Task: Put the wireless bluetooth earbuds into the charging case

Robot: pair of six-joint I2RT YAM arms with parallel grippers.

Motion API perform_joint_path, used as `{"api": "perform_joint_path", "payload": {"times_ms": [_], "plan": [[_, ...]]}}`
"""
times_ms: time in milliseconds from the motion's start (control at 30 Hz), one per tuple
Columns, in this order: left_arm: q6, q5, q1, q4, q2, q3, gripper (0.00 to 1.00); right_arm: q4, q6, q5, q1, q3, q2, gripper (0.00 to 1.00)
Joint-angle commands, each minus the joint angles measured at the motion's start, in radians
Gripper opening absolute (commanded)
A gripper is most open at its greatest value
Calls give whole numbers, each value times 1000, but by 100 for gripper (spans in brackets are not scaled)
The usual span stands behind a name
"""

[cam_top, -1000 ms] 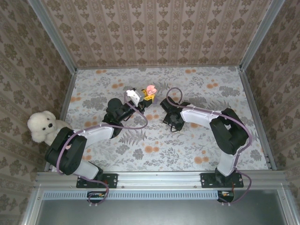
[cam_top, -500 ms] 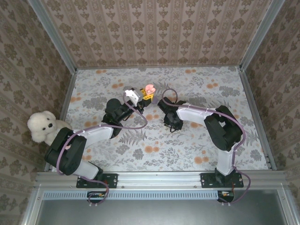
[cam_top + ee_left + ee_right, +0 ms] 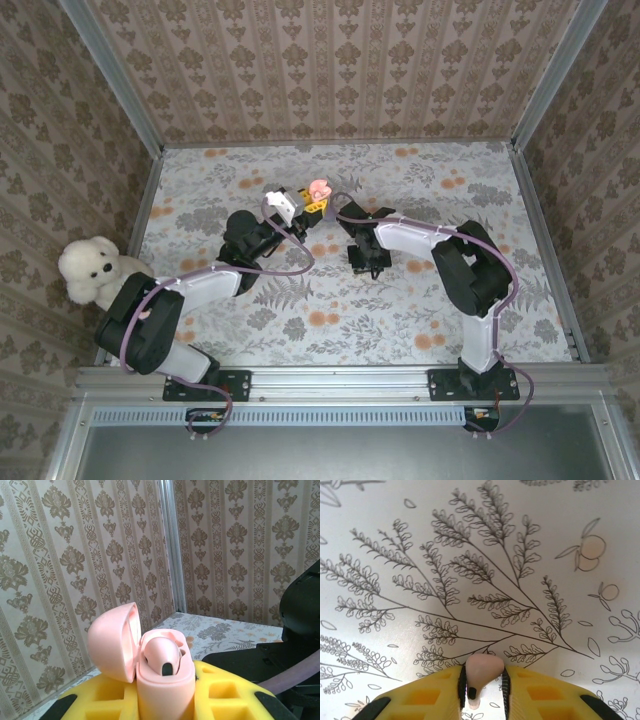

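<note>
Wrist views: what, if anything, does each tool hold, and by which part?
Left tool clamps the charging case by its lower body; right tool holds nothing yet, its part-open fingers around an earbud on the table.

The case (image 3: 161,677) is pale pink, the earbud (image 3: 482,669) pink with a black spot. The pads (image 3: 425,696) are yellow. The table (image 3: 400,310) is white with grey leaves and orange fruit. The walls (image 3: 330,60) are beige damask.

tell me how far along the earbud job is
Done: the case is open in the left gripper with one earbud seated. In hand: the right gripper is low around the other earbud, not yet closed on it. Left: grip it, carry it over and seat it in the case.
</note>
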Motion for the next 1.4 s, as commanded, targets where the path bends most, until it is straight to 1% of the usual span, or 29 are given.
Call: {"api": "perform_joint_path", "payload": {"times_ms": [0,133,200,267,400,500,733,1033,1367], "plan": [[-16,-2,9,36,-28,0,0,28,-97,-56,7,27,29,30],[-16,-1,9,36,-28,3,0,24,-63,-51,7,37,4,36],[-16,-1,9,33,-27,4,0,23,-12,-51,7,41,-8,42],[-17,0,9,32,-25,4,0,19,50,-43,6,43,-14,45],[-16,1,9,32,-26,7,0,13,157,-25,3,48,-2,45],[-15,-1,9,31,-27,7,0,8,173,-16,4,53,19,45],[-12,0,10,22,-29,12,0,-9,101,-2,9,60,33,42],[-14,6,9,15,-21,27,0,-85,-62,56,30,123,63,38],[-10,9,9,1,-20,39,0,-117,-173,78,30,116,76,38]]}}
